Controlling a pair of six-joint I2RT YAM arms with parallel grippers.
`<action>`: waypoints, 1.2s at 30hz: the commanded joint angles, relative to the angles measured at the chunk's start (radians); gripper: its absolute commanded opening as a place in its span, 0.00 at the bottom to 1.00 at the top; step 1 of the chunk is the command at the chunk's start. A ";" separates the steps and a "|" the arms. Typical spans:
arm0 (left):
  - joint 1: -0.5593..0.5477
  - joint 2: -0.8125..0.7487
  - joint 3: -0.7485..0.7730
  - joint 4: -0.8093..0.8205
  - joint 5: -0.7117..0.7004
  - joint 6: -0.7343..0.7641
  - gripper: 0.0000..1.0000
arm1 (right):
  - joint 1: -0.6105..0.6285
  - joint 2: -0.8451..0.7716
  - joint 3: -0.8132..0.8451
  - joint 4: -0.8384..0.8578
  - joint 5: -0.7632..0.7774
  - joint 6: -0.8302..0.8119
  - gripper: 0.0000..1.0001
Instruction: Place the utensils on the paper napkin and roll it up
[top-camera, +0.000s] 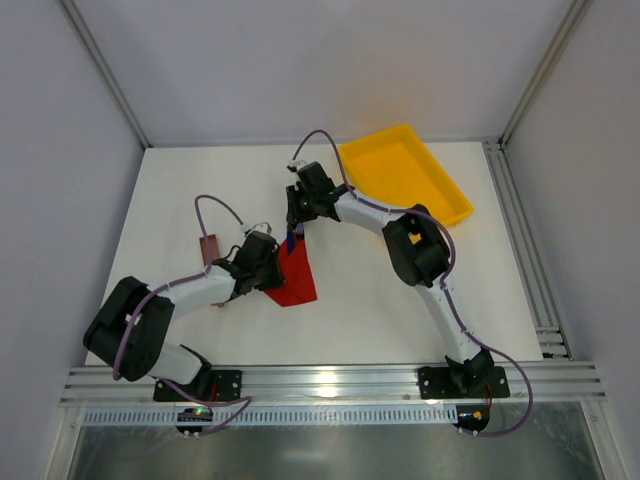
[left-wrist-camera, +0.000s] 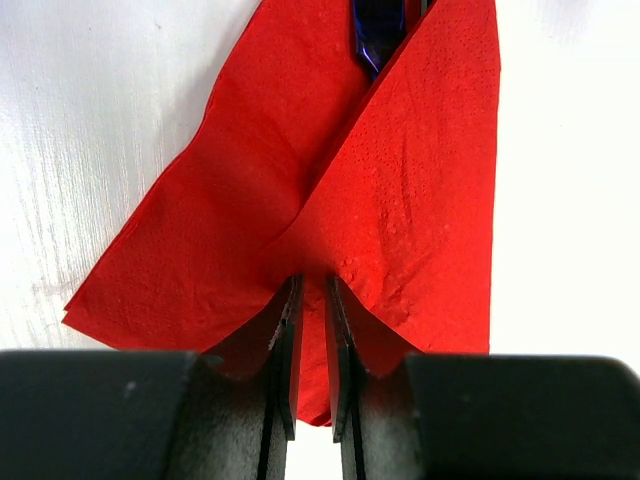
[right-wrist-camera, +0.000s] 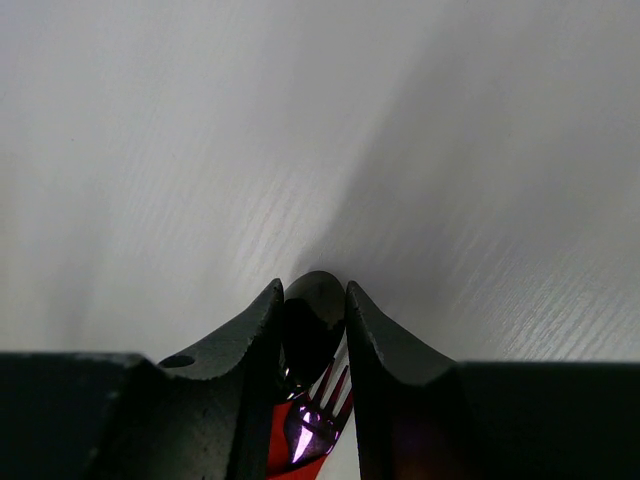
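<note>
Two tight grips: left end effector (left-wrist-camera: 313, 292) on paper napkin (left-wrist-camera: 250, 200) fold, right end effector (right-wrist-camera: 313, 296) on utensils (right-wrist-camera: 311, 335).

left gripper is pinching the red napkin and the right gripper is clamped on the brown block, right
Not quite. The left gripper does pinch the red napkin, but the right gripper is clamped on the utensils, not the brown block; the right wrist view shows it.
</note>
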 joint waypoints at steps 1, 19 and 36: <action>0.002 0.031 -0.002 -0.045 -0.057 0.017 0.19 | 0.002 -0.058 -0.030 -0.020 -0.035 -0.026 0.32; 0.002 0.039 0.000 -0.053 -0.061 0.012 0.19 | 0.004 -0.117 -0.093 0.016 -0.059 -0.014 0.32; 0.002 0.053 0.010 -0.060 -0.064 0.012 0.18 | 0.004 -0.121 -0.130 0.025 -0.095 -0.032 0.29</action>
